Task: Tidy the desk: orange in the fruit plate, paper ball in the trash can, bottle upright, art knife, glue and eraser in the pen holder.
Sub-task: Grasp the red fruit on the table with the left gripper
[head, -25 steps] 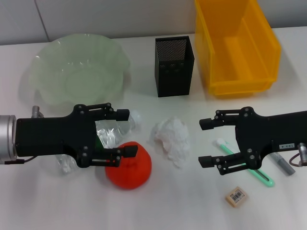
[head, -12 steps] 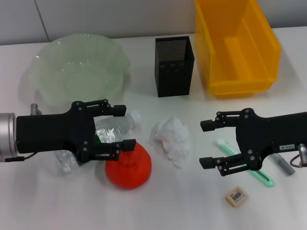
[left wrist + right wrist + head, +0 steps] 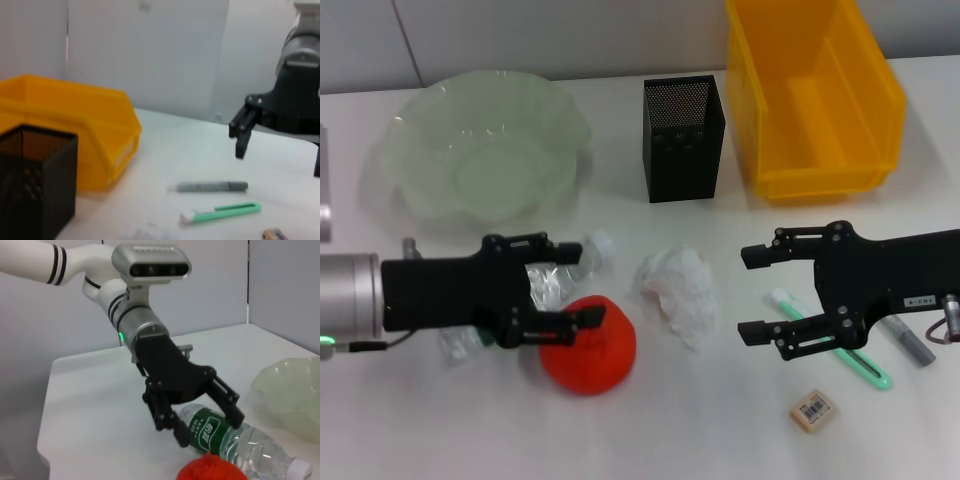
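Observation:
The clear bottle (image 3: 548,284) with its green label (image 3: 206,426) lies on its side. My left gripper (image 3: 575,283) is open, both fingers above the bottle and the orange. The orange (image 3: 588,346) sits against the bottle on the near side. A white paper ball (image 3: 680,285) lies at the table's centre. My right gripper (image 3: 755,293) hovers open and holds nothing, above the green art knife (image 3: 876,376). The grey glue (image 3: 911,346) lies beside the knife, and the eraser (image 3: 812,411) lies nearer the front edge. Farther back are the fruit plate (image 3: 485,150), pen holder (image 3: 683,140) and trash can (image 3: 810,95).
The yellow trash can (image 3: 75,130) stands close beside the black pen holder (image 3: 35,175) at the back. A white wall runs behind the table.
My left arm has dropped lower toward the table, but its fingers still hover above the lying bottle. The right arm has hardly moved.

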`<state>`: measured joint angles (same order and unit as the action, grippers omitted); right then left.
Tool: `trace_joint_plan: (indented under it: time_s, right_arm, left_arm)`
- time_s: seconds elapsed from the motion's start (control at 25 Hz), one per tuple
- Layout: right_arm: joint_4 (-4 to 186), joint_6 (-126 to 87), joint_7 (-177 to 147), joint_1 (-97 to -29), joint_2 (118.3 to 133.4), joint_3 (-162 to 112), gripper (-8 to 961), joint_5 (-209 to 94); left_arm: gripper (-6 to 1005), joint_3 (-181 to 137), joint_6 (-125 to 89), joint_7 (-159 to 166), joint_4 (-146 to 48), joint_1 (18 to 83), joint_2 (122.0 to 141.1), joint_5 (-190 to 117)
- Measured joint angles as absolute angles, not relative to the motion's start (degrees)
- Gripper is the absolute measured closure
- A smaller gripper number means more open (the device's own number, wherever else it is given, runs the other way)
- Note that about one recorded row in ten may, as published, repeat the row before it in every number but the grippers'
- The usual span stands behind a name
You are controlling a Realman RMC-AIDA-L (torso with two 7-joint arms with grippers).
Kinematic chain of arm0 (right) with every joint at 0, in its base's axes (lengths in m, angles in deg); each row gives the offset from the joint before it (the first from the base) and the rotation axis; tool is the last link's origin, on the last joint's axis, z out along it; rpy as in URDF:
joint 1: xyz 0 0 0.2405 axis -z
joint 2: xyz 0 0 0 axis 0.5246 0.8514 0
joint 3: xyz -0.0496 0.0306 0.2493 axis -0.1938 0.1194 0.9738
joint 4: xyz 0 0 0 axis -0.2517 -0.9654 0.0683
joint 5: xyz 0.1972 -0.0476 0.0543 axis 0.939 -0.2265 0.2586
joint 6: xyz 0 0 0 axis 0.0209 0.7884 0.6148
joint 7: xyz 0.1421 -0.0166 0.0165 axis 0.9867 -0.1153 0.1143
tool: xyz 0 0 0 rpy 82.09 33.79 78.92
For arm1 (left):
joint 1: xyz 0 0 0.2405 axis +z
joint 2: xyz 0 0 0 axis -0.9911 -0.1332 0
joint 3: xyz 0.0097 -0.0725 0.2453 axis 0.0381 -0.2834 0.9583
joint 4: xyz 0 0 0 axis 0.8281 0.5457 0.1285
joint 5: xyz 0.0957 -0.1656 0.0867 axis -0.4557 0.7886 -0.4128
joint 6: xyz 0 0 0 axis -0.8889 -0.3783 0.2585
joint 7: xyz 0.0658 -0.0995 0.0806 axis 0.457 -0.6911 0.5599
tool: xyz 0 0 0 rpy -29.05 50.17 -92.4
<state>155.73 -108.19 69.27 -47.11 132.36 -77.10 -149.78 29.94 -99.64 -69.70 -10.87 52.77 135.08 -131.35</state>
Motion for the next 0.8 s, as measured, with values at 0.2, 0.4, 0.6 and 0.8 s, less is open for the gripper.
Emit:
trace_joint_plan:
  time_s: [0.2,0.4,0.6,0.8]
  right_arm:
    - [155.75,-107.58,69.3,-47.14,132.33,-77.04,128,-150.36]
    - [155.75,-107.48,69.4,-47.39,132.34,-77.04,128,-151.06]
    - [155.75,-107.61,69.47,-47.38,132.39,-77.04,128,-150.93]
    - [155.83,-107.79,69.95,-47.3,132.41,-77.04,128,-150.88]
  left_arm:
    - [230,30.68,-98.95,-67.86,-13.84,52.94,135.08,-131.89]
    - [235,30.7,-98.65,-65.68,-14.82,53.8,135.17,-131.89]
    - [240,31.4,-96.43,-65.06,-16.73,53.39,135.14,-132.06]
    - [246,34.3,-93.96,-65.03,-17.78,52.8,135.29,-132.11]
